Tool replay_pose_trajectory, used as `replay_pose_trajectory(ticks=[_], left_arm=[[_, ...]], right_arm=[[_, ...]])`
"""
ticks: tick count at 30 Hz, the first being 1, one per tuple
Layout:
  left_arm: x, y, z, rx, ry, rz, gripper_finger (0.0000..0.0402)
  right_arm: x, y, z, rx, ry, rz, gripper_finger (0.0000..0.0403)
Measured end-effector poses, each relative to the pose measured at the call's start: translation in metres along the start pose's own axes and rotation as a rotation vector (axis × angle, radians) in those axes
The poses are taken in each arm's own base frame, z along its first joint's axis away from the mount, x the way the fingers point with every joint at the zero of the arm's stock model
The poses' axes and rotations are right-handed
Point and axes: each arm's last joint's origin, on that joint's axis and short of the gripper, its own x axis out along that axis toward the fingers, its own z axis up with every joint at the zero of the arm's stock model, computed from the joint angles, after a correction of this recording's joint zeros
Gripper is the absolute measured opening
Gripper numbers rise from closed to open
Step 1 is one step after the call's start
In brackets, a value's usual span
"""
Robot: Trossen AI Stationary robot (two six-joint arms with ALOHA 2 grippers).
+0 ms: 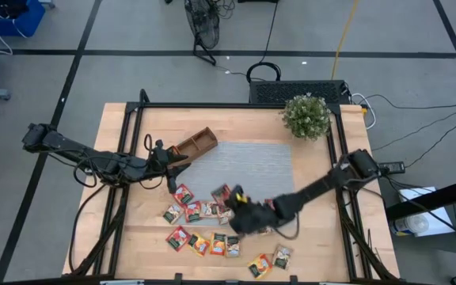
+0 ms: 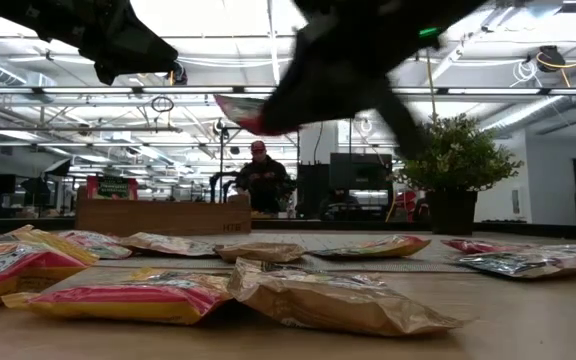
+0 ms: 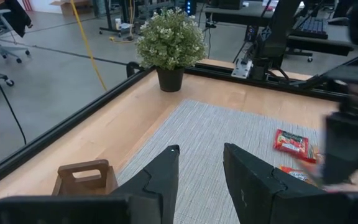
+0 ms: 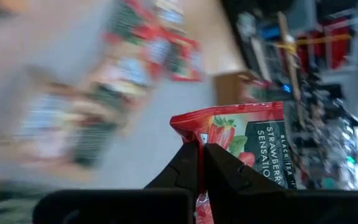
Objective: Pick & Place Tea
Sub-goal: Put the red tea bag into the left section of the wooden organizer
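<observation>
Over the worktop, high view: right hand point(image 1: 240, 212) sits above the scattered tea sachets point(image 1: 204, 229) at the front of the worktop point(image 1: 315, 245), over the front edge of the grey mat point(image 1: 244, 170); left hand point(image 1: 171, 158) waits near the wooden tray point(image 1: 196, 142).
Low view: a red sachet point(image 2: 240, 115) hangs clear of the worktop under a dark arm; the other sachets lie flat, the tray stands behind them.
Left wrist view: left hand point(image 3: 201, 171) is partly open and empty, over the mat, with the tray just ahead and a potted plant point(image 3: 171, 43) beyond.
Right wrist view: right hand point(image 4: 201, 163) is pinched tight on one edge of the red sachet, which is off the surface.
Doing it well: judging by the thin edge grip, carry slowly, keep the sachet hanging free, clear the pile, and line up over a tray compartment before releasing.
</observation>
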Motion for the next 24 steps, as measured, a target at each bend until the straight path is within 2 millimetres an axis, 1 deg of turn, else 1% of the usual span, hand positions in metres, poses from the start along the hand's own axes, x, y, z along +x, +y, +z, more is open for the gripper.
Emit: replay_pose_trajectory(ticks=[4, 7, 10, 15, 19, 24], left_arm=[[0.0, 0.0, 0.0, 0.0, 0.0, 0.0, 0.0132], [0.0, 0.0, 0.0, -0.001, -0.001, 0.0, 0.0131], [0.0, 0.0, 0.001, -0.008, -0.01, -0.002, 0.0132], [0.0, 0.0, 0.002, -0.056, -0.02, -0.005, 0.0131], [0.0, -0.001, 0.002, -0.103, -0.021, -0.006, 0.0132], [0.0, -0.001, 0.002, -0.216, -0.02, -0.007, 0.0132]], right_arm=[[0.02, -0.027, -0.012, 0.046, 0.004, -0.088, 0.0008], [0.03, -0.043, -0.019, 0.076, -0.002, -0.146, 0.0008], [0.037, -0.055, -0.024, 0.091, -0.057, -0.157, 0.0008], [0.044, -0.068, -0.028, 0.092, -0.151, -0.161, 0.0008], [0.048, -0.076, -0.033, 0.061, -0.148, -0.196, 0.0008], [0.052, -0.085, -0.04, 0.018, -0.132, -0.229, 0.0008]])
